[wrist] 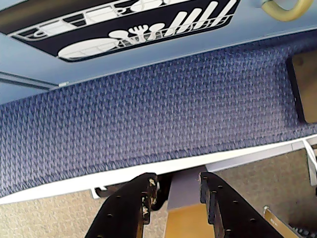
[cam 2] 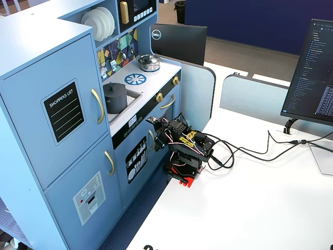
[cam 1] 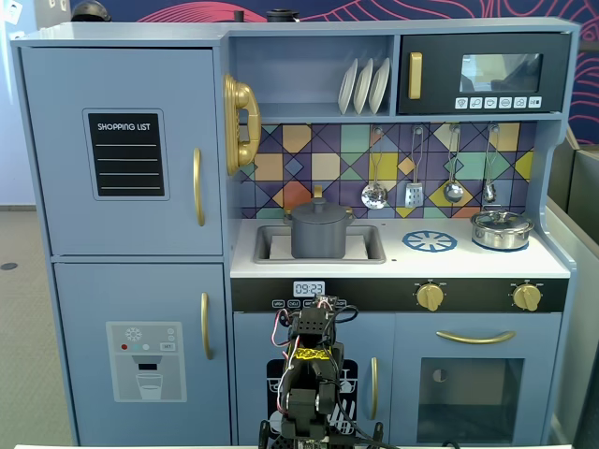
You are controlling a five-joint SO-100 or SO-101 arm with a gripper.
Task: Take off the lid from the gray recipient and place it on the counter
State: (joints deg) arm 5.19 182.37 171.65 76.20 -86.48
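the blue toy kitchen (cam 1: 131, 234) stands against the white desk (cam 2: 270, 208) that carries the arm (cam 2: 184, 151). its white worktop (cam 1: 487, 262) holds a recessed sink (cam 1: 370, 251) at the left in a fixed view, a blue burner print (cam 1: 430, 241) in the middle and a shiny silver pot (cam 1: 501, 229) with its own lid at the right. the gray recipient (cam 1: 319, 234) sits inside the sink, and the lid (cam 1: 319, 210) rests closed on top of it, knob upward (contents cannot be seen). three white plates (cam 1: 363, 86) stand on edge in the upper shelf.

the arm is folded low in front of the lower doors, well below the pot. in the wrist view the claw (wrist: 176, 191) points down toward blue carpet (wrist: 158, 114), its two black fingers (wrist: 133, 203) parted by a moderate gap and holding nothing.
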